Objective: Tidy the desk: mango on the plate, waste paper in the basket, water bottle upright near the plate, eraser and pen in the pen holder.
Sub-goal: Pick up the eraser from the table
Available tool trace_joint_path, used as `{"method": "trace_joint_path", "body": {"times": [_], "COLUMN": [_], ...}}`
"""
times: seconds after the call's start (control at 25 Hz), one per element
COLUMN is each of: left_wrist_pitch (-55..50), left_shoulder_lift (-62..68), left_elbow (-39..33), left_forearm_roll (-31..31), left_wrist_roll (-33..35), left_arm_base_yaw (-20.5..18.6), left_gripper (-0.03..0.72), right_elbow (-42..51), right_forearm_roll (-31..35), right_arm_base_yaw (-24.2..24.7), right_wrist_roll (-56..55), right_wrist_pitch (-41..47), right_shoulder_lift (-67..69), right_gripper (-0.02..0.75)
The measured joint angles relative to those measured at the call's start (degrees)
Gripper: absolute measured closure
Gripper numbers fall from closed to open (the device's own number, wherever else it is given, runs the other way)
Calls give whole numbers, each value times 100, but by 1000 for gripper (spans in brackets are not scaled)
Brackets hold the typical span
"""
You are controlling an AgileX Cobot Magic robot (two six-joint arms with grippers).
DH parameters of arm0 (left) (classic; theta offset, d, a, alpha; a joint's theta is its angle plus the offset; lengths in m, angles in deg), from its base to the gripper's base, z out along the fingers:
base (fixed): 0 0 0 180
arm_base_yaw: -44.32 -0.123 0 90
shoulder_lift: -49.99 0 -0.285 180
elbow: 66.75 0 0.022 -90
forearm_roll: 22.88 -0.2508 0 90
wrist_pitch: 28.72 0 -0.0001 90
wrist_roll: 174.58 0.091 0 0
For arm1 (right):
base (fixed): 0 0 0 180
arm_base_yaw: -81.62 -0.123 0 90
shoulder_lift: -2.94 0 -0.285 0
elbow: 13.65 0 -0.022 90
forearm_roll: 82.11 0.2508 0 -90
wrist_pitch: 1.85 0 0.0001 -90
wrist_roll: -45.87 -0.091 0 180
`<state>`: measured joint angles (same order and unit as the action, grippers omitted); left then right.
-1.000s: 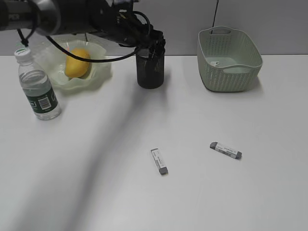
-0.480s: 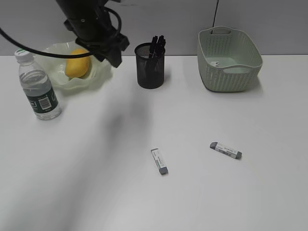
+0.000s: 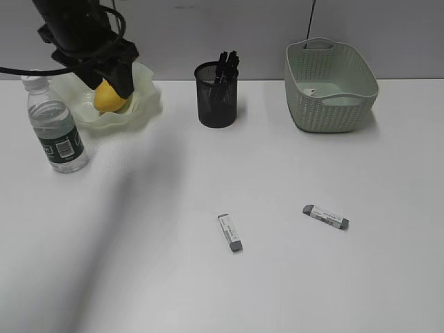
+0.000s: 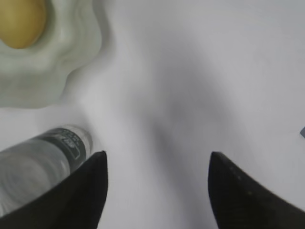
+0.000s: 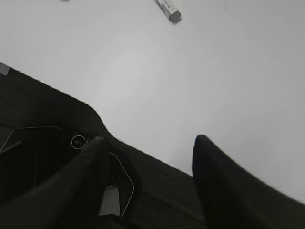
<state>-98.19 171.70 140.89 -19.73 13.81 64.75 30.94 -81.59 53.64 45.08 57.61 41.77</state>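
A yellow mango (image 3: 105, 99) lies on the pale green plate (image 3: 142, 104) at the back left; both show in the left wrist view, mango (image 4: 19, 21) and plate (image 4: 45, 71). A clear water bottle (image 3: 55, 128) stands upright left of the plate, also in the left wrist view (image 4: 43, 160). The black mesh pen holder (image 3: 216, 100) holds pens. Two grey-tipped erasers (image 3: 229, 232) (image 3: 325, 217) lie on the table. My left gripper (image 3: 118, 82) hangs above the plate, open and empty (image 4: 157, 164). My right gripper (image 5: 148, 140) is open and empty, raised near the table's front edge, with one eraser (image 5: 167, 9) ahead.
A pale green basket (image 3: 331, 104) stands at the back right with something small and white inside. A grey wall runs behind the table. A dark base and the table edge (image 5: 43, 143) fill the bottom of the right wrist view.
My left arm has swung left from the pen holder to above the plate and mango. The erasers, bottle and basket have not moved.
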Motion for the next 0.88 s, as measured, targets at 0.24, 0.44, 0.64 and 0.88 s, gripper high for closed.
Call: {"method": "trace_joint_path", "body": {"times": [0.24, 0.44, 0.64, 0.88], "left_wrist_pitch": [4, 342, 1122, 1802], "left_shoulder_lift": [-813, -1958, -3541, -5810], "left_elbow": [-900, -2233, -3900, -5871], "left_forearm_roll": [52, 82, 123, 245], "left_wrist_roll": [0, 0, 0, 0], "left_arm_base_yaw": [-300, -427, -427, -427], "left_gripper": [185, 185, 185, 185], "right_elbow": [-369, -646, -1025, -1306], "right_forearm_roll": [0, 0, 93, 153], "right_arm_base_yaw": [0, 0, 0, 0], "right_wrist_roll": [157, 447, 745, 868], "right_wrist_pitch": [-387, -663, -1061, -1458], "right_shoulder_lift": [1449, 2792, 3902, 4402], "right_gripper": [255, 255, 255, 255]}}
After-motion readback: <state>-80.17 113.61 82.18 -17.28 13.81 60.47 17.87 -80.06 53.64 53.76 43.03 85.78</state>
